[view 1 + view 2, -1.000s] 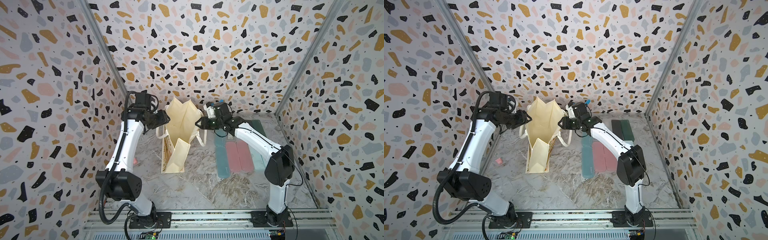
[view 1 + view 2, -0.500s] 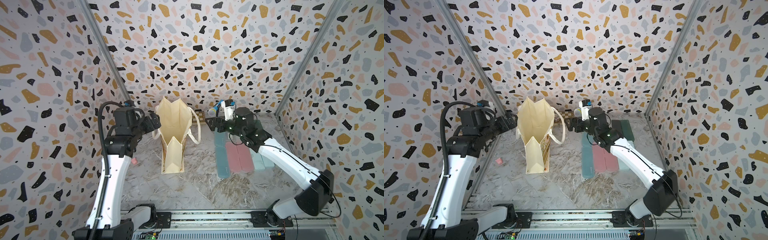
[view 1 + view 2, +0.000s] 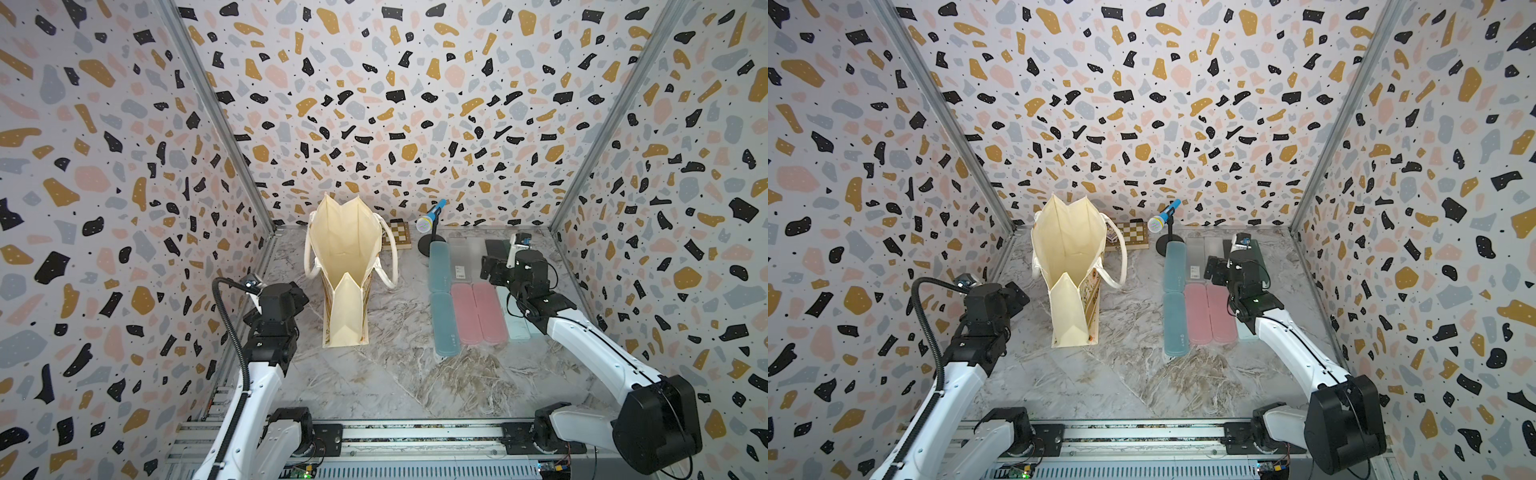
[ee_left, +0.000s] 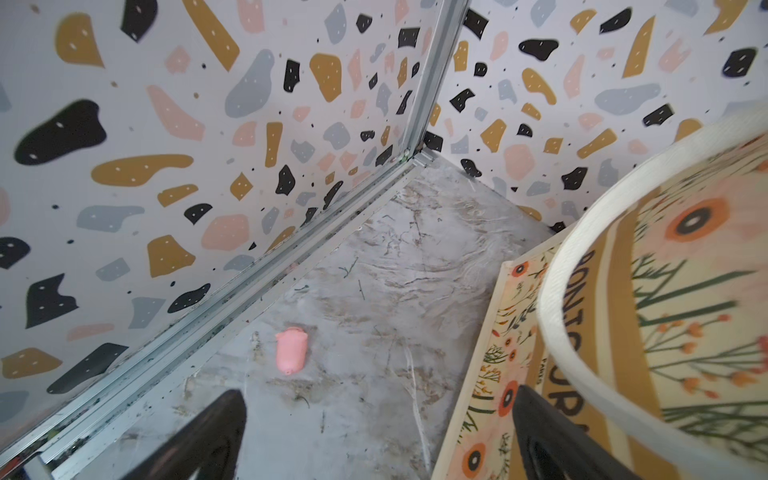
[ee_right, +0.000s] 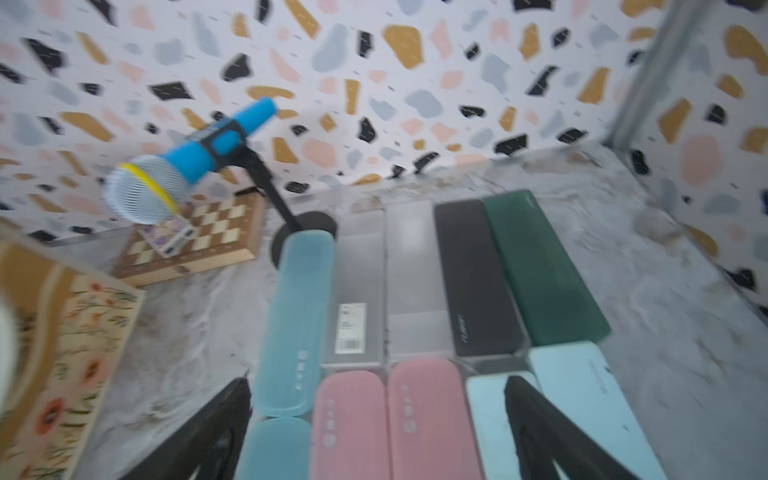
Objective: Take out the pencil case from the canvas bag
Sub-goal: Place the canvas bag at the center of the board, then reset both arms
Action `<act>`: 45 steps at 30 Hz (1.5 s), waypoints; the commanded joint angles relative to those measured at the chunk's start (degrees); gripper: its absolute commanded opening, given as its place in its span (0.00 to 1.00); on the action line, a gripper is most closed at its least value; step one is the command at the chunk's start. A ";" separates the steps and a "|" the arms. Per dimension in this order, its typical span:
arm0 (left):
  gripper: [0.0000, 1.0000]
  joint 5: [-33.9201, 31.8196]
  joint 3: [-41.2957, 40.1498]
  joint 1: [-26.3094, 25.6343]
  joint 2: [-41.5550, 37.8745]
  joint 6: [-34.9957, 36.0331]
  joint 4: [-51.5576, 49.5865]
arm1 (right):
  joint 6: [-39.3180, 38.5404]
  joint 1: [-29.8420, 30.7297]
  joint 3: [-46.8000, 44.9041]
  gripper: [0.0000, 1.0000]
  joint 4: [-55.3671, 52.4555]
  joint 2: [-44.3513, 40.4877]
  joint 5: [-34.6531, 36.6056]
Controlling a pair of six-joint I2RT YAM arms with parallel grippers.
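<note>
In both top views, the canvas bag (image 3: 345,266) stands open on the bench (image 3: 374,386), and you see no case inside it. Judge the removal likely done: pencil cases (image 3: 471,318) lie in rows at its 3 o'clock. The left fingers (image 3: 300,296) sit apart at its 8 o'clock.

Left wrist view: the fingers are spread and empty, with the bag just beside them.

Right wrist view: the right fingers (image 5: 540,424) are spread and empty, above the cases.
</note>
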 commanded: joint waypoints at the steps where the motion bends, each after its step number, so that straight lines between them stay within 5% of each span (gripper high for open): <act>1: 0.99 -1.05 -1.75 0.34 4.20 7.25 14.49 | -1.53 -2.34 -1.19 0.93 5.63 0.05 4.13; 8: 0.99 5.21 -9.75 0.82 9.61 20.75 30.75 | -2.98 -8.15 -3.31 0.93 6.16 5.64 7.92; 13: 0.99 6.06 -10.54 1.09 14.83 21.65 34.95 | -4.97 -12.34 -13.11 0.95 18.42 4.15 2.15; 24: 0.99 18.71 -9.04 3.39 18.24 25.67 39.54 | -14.61 -14.30 -24.80 0.94 41.17 5.12 -3.21; 45: 0.99 22.59 -21.50 2.72 5.54 27.67 46.83 | -18.71 -10.23 -36.13 0.91 63.01 9.84 -1.05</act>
